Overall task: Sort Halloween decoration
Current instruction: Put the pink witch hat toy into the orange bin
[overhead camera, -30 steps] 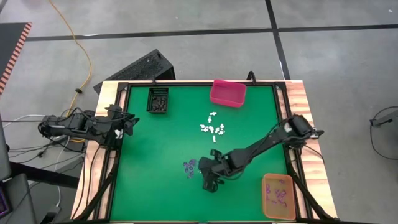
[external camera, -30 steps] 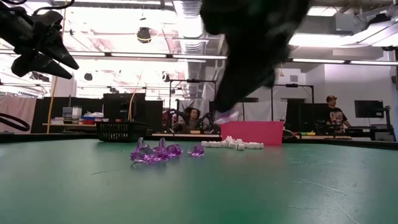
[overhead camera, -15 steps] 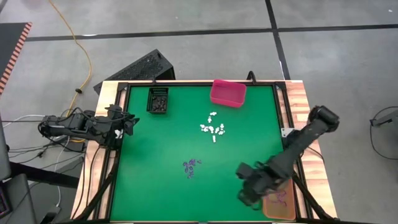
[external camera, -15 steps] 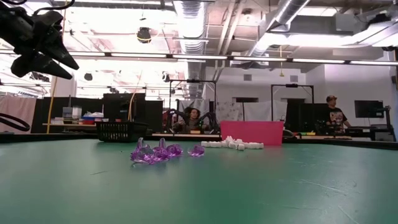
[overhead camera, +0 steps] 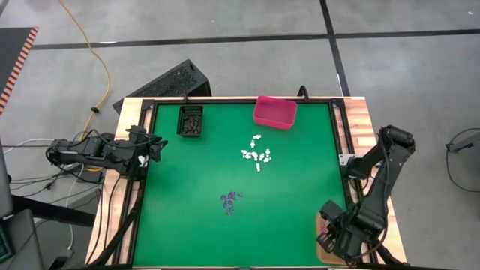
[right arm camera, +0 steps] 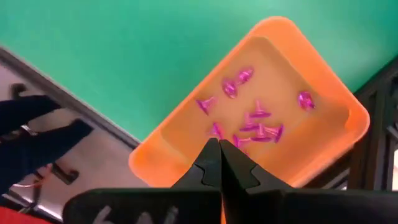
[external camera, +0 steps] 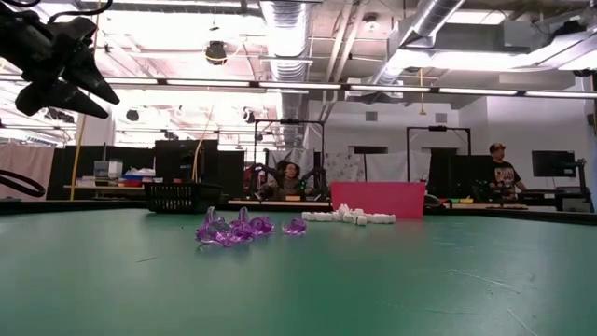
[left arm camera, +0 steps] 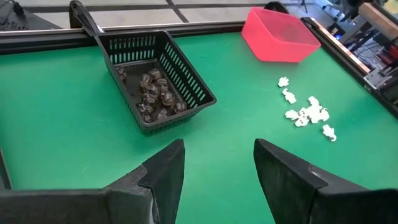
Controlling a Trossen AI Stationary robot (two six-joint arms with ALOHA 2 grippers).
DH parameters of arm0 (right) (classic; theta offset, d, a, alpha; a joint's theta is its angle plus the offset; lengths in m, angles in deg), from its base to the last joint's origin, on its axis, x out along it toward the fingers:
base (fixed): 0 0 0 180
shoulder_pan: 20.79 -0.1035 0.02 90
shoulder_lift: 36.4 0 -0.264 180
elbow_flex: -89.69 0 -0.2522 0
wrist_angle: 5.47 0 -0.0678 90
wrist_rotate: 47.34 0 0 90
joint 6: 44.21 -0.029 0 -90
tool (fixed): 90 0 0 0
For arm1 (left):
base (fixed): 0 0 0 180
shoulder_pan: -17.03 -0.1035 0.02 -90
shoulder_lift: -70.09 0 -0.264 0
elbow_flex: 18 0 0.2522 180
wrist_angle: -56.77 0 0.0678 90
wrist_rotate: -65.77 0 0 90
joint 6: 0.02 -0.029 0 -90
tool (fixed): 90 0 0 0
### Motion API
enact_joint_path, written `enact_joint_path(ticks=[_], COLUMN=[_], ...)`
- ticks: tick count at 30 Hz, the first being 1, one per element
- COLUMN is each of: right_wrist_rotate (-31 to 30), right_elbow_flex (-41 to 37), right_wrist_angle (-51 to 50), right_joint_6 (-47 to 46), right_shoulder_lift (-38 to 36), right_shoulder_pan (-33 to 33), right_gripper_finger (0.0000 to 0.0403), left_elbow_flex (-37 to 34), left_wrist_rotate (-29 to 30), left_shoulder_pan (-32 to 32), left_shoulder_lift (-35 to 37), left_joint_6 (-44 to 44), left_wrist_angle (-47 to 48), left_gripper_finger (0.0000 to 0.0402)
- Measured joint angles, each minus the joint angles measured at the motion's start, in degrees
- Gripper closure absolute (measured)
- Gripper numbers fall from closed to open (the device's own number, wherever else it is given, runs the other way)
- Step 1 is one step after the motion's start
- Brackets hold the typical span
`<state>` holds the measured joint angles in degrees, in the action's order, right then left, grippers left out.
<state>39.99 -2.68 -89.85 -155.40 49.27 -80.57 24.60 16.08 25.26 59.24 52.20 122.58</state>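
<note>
1. Right gripper point(right arm camera: 219, 163) hangs over the orange bin point(right arm camera: 292, 43) at the near right corner of the table point(overhead camera: 187, 195). A sec ago it was low at the purple pile mid-table; half a sec ago it was partway across.
2. Its fingers are pressed fully together, tips touching. Whether a tiny trinket sits pinched between the tips, I cannot tell.
3. Just ahead of those closed tips, inside the bin, lie purple trinkets point(right arm camera: 252, 121), a loose scatter on the bin floor.
4. Meaning for the task: this looks like the delivery leg of a purple pick. Opening the fingers over the bin would likely be next.
5. Left gripper point(left arm camera: 217, 163) waits at the table's left edge, fingers partly open, empty.
6. Ahead of the left fingers, slightly to one side, is the black bin point(left arm camera: 186, 81), holding dark trinkets point(left arm camera: 154, 96). Farther off are the white trinkets point(left arm camera: 306, 112), loose on the mat, then the pink bin point(left arm camera: 261, 46).
7. Still unsorted: a small purple pile point(overhead camera: 229, 201) mid-table, well apart from both grippers, plus the white cluster.
8. Low view shows ppl in the room beyond, away from the table.
</note>
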Motion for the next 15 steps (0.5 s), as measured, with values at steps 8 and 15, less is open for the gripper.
enact_joint_path(ticks=[8,15], right_wrist_rotate=[1.3,1.7], right_elbow_flex=[-3.9,-4.5], right_wrist_angle=[0.2,0.2], right_joint_6=[0.5,2.2], right_shoulder_lift=[0.9,0.9], right_shoulder_pan=[-0.1,-0.2], right_gripper_finger=[0.0325,0.0269], left_elbow_flex=[0.0,0.0], left_wrist_rotate=[0.4,0.9], left_shoulder_pan=[0.0,0.0], left_shoulder_lift=[0.0,0.0], left_joint_6=[0.7,1.0], left_wrist_angle=[0.0,0.0], left_gripper_finger=[0.0219,0.0219])
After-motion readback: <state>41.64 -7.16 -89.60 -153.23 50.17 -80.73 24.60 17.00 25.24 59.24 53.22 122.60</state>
